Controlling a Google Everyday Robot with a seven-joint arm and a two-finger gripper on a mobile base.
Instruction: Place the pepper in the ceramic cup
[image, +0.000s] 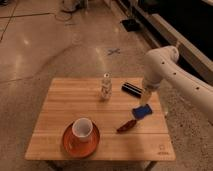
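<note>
The pepper (127, 125), small, slender and dark red, lies on the wooden table (60, 107) right of centre, near the front. The ceramic cup (82, 128), white inside and out, stands on an orange-red saucer (67, 144) at the front left. My gripper (148, 96) hangs from the white arm (165, 65) over the table's right side, just above and behind the blue block (142, 111). It is up and to the right of the pepper, apart from it.
A small clear bottle (105, 87) with a white cap stands at the table's middle back. A black oblong case (132, 89) lies at the back right. A dark bench runs along the far right. The floor is polished concrete with a blue tape cross (114, 51).
</note>
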